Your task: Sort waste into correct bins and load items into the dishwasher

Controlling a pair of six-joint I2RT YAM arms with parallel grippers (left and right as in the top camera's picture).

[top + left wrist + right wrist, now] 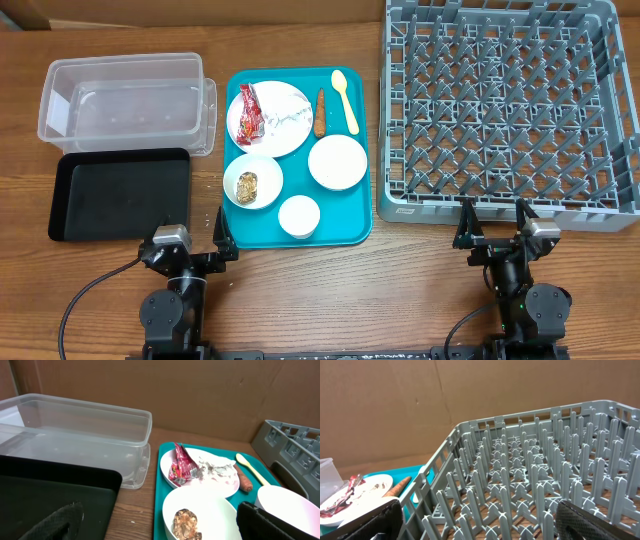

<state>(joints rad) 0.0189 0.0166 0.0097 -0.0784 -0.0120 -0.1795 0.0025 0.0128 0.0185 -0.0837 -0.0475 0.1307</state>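
Note:
On the teal tray lies a white plate with a red wrapper and a crumpled napkin. A carrot piece and a yellow spoon lie beside it. One bowl holds a brown food lump; another bowl and a small cup are empty. The clear tub and black tray sit at left. The grey rack is at right. My left gripper and right gripper are open and empty at the front edge.
A brown cardboard wall stands behind the table in both wrist views. The rack holds nothing. Bare wood lies between the black tray and the teal tray.

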